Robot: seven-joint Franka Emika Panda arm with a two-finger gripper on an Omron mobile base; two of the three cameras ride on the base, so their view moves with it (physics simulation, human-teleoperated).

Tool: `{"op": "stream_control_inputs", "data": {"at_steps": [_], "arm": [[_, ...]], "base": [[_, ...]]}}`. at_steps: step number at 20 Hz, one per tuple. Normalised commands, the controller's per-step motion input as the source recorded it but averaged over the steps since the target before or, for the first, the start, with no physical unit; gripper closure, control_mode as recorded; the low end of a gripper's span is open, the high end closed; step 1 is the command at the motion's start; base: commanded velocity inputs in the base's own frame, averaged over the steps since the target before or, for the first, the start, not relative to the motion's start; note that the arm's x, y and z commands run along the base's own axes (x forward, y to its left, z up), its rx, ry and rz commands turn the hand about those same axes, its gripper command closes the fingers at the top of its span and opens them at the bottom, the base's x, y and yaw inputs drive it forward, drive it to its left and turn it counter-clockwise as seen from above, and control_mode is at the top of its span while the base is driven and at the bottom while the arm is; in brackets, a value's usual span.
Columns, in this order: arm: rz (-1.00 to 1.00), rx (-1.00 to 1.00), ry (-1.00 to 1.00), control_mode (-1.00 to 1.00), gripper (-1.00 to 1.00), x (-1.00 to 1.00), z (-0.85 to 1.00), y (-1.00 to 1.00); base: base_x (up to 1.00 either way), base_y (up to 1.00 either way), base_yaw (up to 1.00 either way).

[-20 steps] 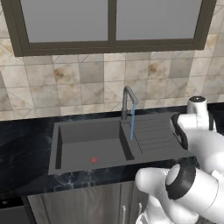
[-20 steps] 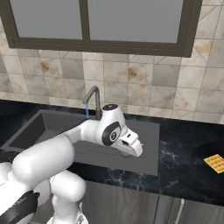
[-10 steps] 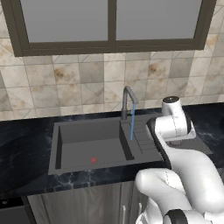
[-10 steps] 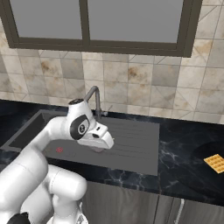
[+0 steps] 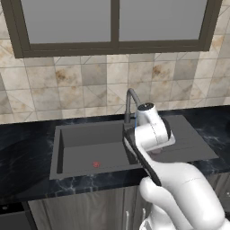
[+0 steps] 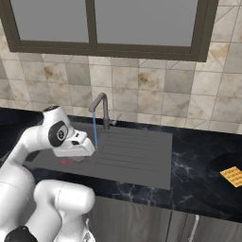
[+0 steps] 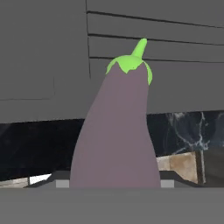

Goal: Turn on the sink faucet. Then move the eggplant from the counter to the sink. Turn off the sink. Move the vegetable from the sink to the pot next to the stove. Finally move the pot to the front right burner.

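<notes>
The purple eggplant (image 7: 118,131) with its green stem tip rises from between my fingers, close up in the hand view, pointing at the ribbed drainboard (image 7: 166,39). My gripper (image 6: 78,156) is shut on it and hangs low over the sink (image 5: 90,143), near the divide between basin and drainboard. A little of the eggplant (image 5: 155,152) peeks out under the white hand. The dark faucet (image 6: 101,108) stands behind the sink, and a thin blue stream of water (image 6: 95,131) runs from its spout. A red drain mark (image 5: 95,164) shows on the basin floor.
Black marble counter (image 5: 22,148) surrounds the sink. A small yellow waffle-like square (image 6: 232,176) lies on the counter at the far right. Tiled wall and a window stand behind the faucet. My own arm crosses the front of the sink.
The arm has swung left across the drainboard, carrying the eggplant from the right side to the edge of the basin. The water keeps running.
</notes>
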Motion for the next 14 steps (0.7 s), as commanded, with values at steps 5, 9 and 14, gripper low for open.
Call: {"op": "stream_control_inputs", "data": {"at_steps": [5, 9, 14], "arm": [[0.1, 0.01, 0.06, -1.0, 1.0, 0.41, 0.0, 1.0], [0.04, 0.01, 0.02, -1.0, 1.0, 0.65, -0.01, 1.0], [0.0, 0.0, 0.01, -1.0, 1.0, 0.75, -0.18, 0.89]], "base": [[0.0, 0.0, 0.0], [0.0, 0.0, 0.0], [0.0, 0.0, 0.0]]}}
